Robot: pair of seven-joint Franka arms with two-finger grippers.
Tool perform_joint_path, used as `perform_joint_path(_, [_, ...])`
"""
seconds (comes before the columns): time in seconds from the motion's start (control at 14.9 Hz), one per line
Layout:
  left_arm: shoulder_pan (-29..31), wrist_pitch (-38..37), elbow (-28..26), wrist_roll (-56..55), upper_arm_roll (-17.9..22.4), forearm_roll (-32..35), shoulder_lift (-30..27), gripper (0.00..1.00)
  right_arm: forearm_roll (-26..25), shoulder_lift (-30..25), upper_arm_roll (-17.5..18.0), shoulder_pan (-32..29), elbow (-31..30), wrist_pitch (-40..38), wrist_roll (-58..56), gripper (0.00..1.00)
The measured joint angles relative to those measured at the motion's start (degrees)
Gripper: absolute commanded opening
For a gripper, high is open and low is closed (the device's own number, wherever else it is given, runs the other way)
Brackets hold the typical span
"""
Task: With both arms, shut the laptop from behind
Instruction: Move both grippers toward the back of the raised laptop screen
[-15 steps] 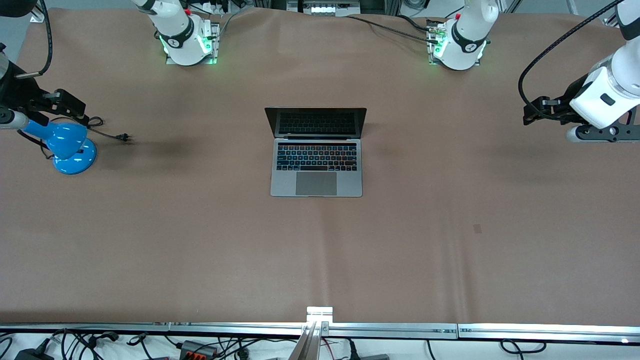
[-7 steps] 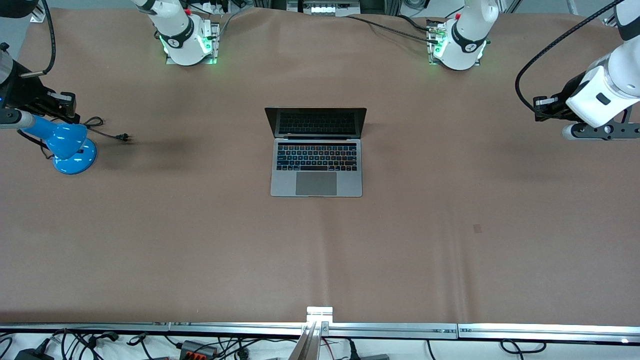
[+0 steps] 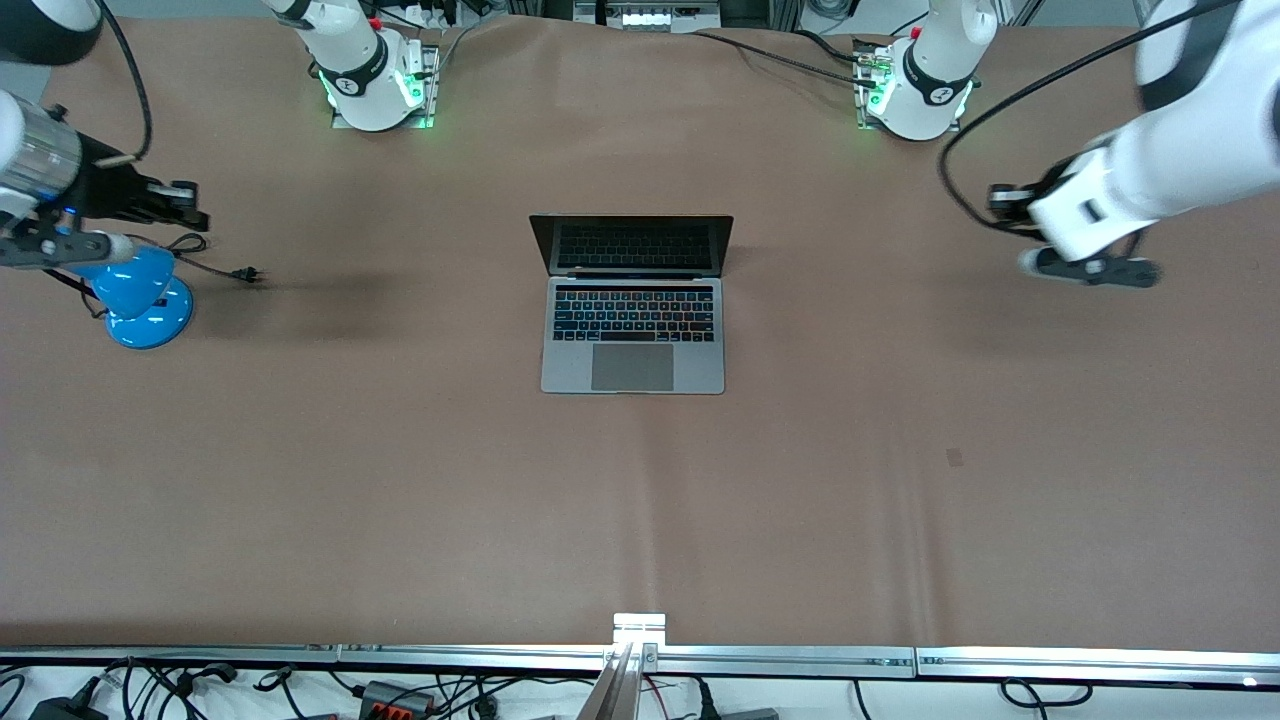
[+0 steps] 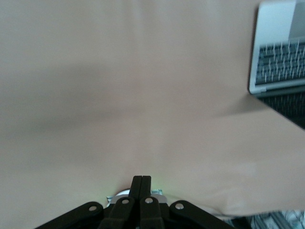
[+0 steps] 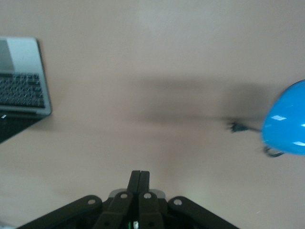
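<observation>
The silver-grey laptop point(image 3: 632, 340) lies open in the middle of the table, its dark screen upright on the side toward the arm bases. It also shows in the left wrist view point(image 4: 281, 67) and the right wrist view point(image 5: 21, 90). My left gripper point(image 3: 1003, 197) is shut and empty, in the air over bare table toward the left arm's end, well apart from the laptop; it shows shut in the left wrist view point(image 4: 141, 179). My right gripper point(image 3: 192, 210) is shut and empty over the table beside the lamp; it shows shut in the right wrist view point(image 5: 140, 173).
A blue desk lamp point(image 3: 140, 295) stands at the right arm's end of the table, under the right wrist, with its cord and plug point(image 3: 245, 273) trailing toward the laptop. It also shows in the right wrist view point(image 5: 286, 124). The arm bases point(image 3: 375, 85) point(image 3: 915, 90) stand along the table's edge.
Both arms have swung in toward the laptop. The left gripper has moved a little closer to it, and so has the right gripper. Both have closed. The laptop has not moved.
</observation>
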Motion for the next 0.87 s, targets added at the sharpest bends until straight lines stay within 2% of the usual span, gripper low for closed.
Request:
perform_joint_path(0.2, [-0.3,7.7,-10.8,-3.6,-6.3,-8.4,0.5,0.0,3.4,3.6,0.4,4.4,-2.2,-1.8,-0.1,0.0])
perform_joint_path(0.34, [-0.2,12.3,-15.7,-4.8,-11.5,-11.2,0.2,0.0,7.1,4.9,0.6,8.8,-4.0,-1.8,0.0,0.0])
perform_joint_path(0.54, [-0.2,17.0,-20.0,-9.7,-19.7,-16.0,-1.4,0.0,12.8,5.3,0.7,14.1,-7.4,0.5,0.1,0.0])
perform_joint_path(0.74, [-0.3,23.5,-24.6,-12.3,-26.4,-20.7,-3.6,0.0,14.4,5.3,0.9,22.9,-12.0,6.5,2.0,0.0])
perform_joint_path(0.87, [-0.4,27.7,-25.7,-17.4,-30.2,-21.9,-3.7,0.0,15.6,5.3,1.0,30.0,-13.6,9.0,6.6,0.0])
